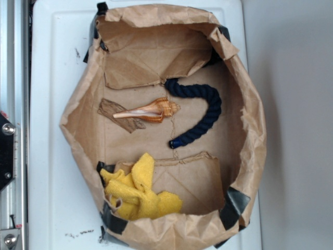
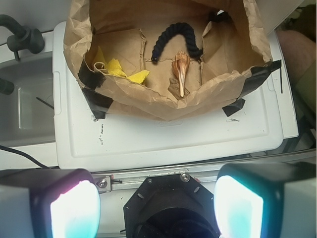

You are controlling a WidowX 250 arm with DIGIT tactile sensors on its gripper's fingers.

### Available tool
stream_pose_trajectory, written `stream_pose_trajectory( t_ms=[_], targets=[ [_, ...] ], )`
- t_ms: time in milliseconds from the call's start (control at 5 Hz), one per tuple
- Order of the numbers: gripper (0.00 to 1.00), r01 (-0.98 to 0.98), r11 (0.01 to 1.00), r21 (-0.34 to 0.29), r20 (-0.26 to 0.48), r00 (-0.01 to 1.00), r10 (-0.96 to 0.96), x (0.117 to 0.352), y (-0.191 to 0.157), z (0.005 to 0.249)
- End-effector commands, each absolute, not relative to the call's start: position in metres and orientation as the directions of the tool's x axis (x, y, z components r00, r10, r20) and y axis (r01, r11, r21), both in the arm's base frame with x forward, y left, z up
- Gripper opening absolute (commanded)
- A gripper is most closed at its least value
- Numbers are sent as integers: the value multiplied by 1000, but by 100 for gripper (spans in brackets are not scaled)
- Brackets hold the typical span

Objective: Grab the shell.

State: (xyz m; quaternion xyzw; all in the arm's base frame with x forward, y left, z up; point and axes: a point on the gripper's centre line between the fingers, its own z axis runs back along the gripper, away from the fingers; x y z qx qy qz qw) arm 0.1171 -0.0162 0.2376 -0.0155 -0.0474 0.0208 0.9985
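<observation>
Item: spiral seashell [image 1: 148,111], orange-tan, lying on the floor of a cut-down brown paper bag [image 1: 78,112] on a white surface [image 1: 52,62]; pointed tail across a flat brown bark piece [image 1: 120,115], knobbly end near a dark blue rope [image 1: 200,107], yellow cloth [image 1: 136,188] well apart. Claw [image 2: 157,208]: spread, empty, outside the bag's rim. Risks, as judged: glossy taper slipping from the fingers; bag wall snagging the approach; bark or rope pinched instead.

We count one shell [image 1: 150,111], one dark blue rope [image 1: 201,110], one flat brown bark-like piece [image 1: 119,115], one yellow cloth [image 1: 137,190] (crumpled, so a single piece as far as we can tell), all in one paper bag [image 1: 253,135].
</observation>
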Motion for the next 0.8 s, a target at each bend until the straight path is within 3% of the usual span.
stream_pose_trajectory(
  t_ms=[0, 200, 400, 600],
  targets=[
    [100, -40, 999, -33, 94, 995, 43, 117, -16, 238],
    [100, -95, 992, -82, 101, 990, 103, 164, -15, 243],
    [100, -130, 987, -95, 124, 982, 141, 186, -9, 238],
    [100, -95, 994, -61, 160, 982, 103, 198, 8, 210]
  ],
)
